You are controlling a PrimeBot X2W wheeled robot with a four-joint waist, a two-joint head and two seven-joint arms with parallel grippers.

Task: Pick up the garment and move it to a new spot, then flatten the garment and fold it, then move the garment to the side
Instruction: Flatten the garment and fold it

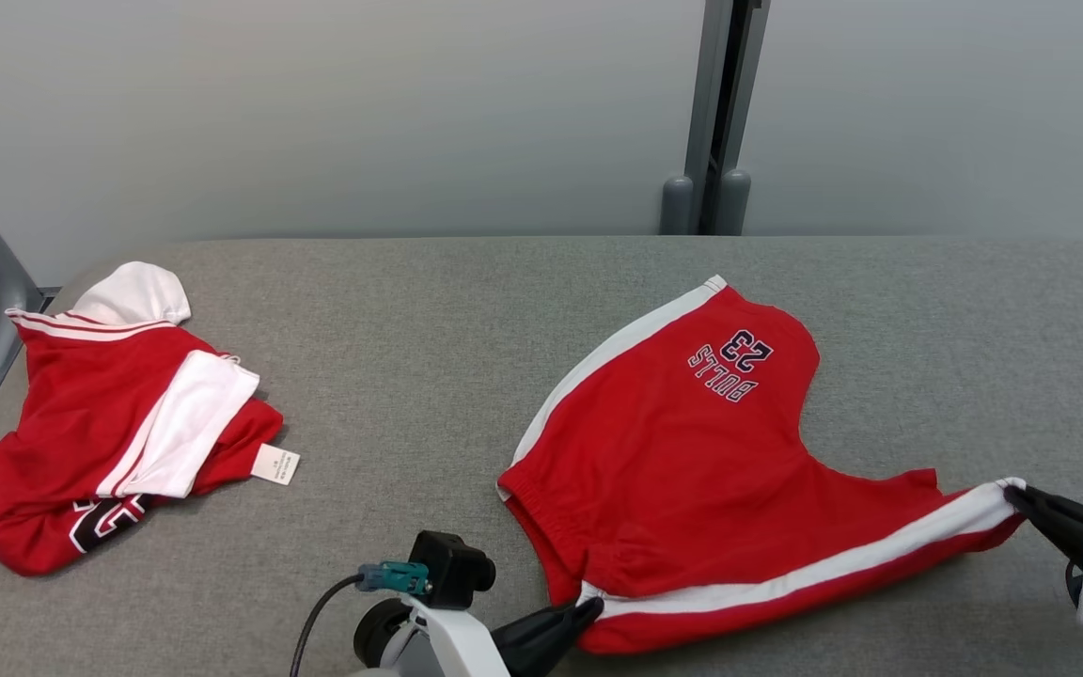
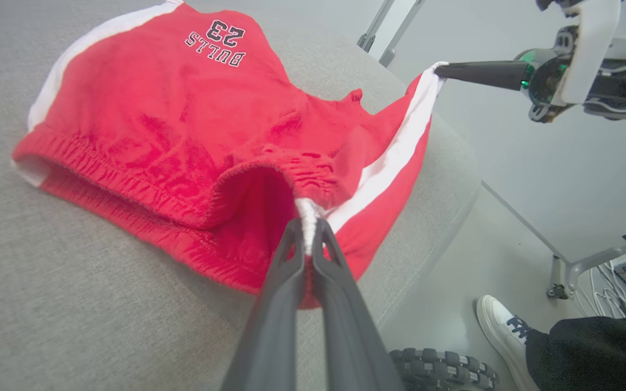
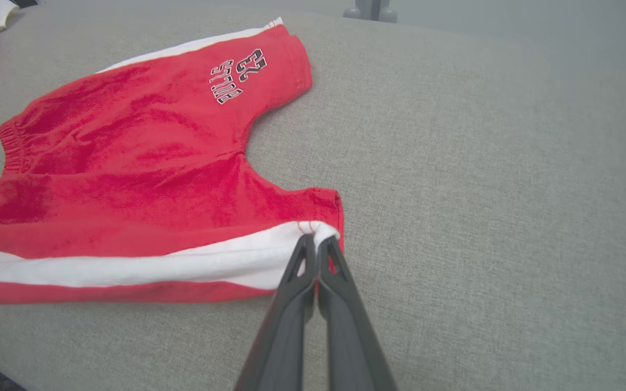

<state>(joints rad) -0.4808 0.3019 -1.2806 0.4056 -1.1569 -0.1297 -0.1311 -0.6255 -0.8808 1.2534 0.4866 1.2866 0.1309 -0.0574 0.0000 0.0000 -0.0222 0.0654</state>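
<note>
Left pincer [image 1: 591,607] and right pincer [image 1: 1012,489] hold shorts [image 1: 692,451] stretched left-right, waistband [image 1: 534,498] leftward.

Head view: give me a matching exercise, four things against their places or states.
Things:
1 shorts
2 jersey
3 tag
4 post

Places or states:
A upright behind the table
B crumpled at the left
C white, at the jersey's edge
D spread out, printed BULLS

Pairs: 1-D, 2-B, 3-C, 4-A
</note>
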